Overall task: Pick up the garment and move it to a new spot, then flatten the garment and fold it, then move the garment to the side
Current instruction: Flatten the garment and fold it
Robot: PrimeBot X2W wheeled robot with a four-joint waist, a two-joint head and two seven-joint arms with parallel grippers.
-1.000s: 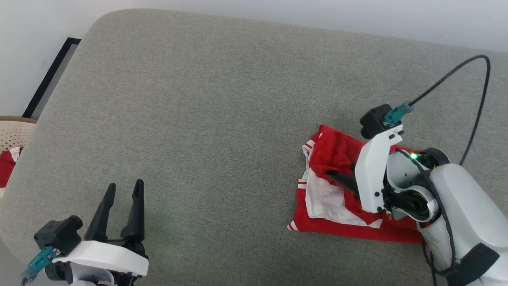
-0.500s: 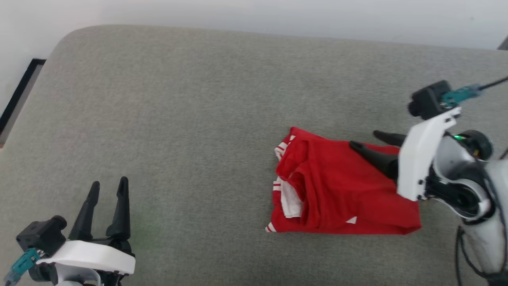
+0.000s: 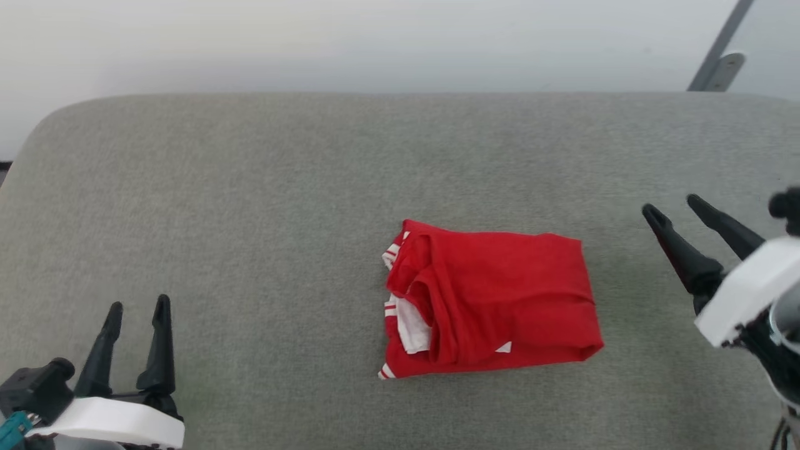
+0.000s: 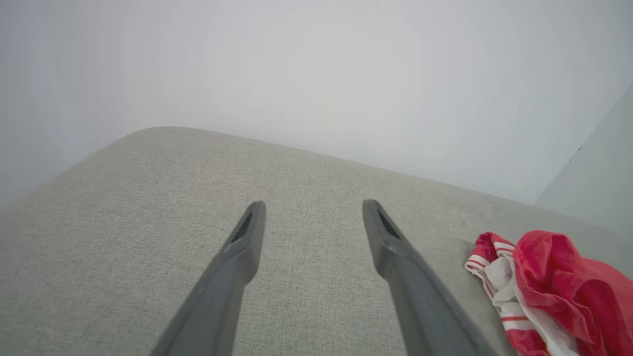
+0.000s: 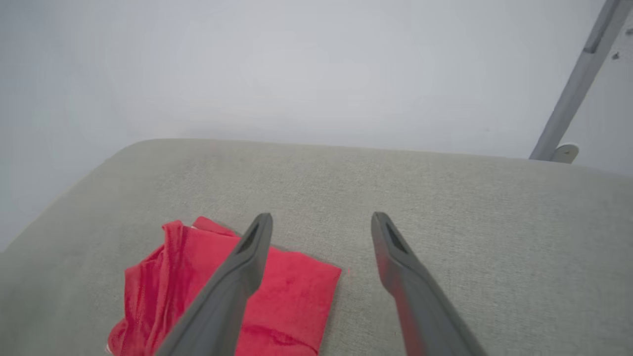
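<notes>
Head view looks down on a big grey cushion (image 3: 250, 187) that fills most of the picture from side to side, with a plain pale wall (image 3: 375, 44) behind its far edge. On the cushion, a little to the right of the middle, lies the garment (image 3: 500, 294), folded up into a thick, nearly square bundle. Its top is plain red and a bit wrinkled, and on its left edge some white cloth and red-and-white stripes peek out from between the layers. A tiny white corner shows near its front edge. The left gripper (image 3: 139, 303) sits at the bottom left, well apart from the garment, with its two dark fingers pointing up and spread open, and it has hold of nothing. The right gripper (image 3: 672, 206) is at the right edge, near the garment but apart from it, and its fingers are spread wide too, holding nothing. Left wrist view shows the striped end of the garment low on the right, beside the open fingers. Right wrist view shows the red bundle low on the left, partly behind one finger. A thin grey bar (image 3: 719, 50) stands slanted by the wall at the top right
</notes>
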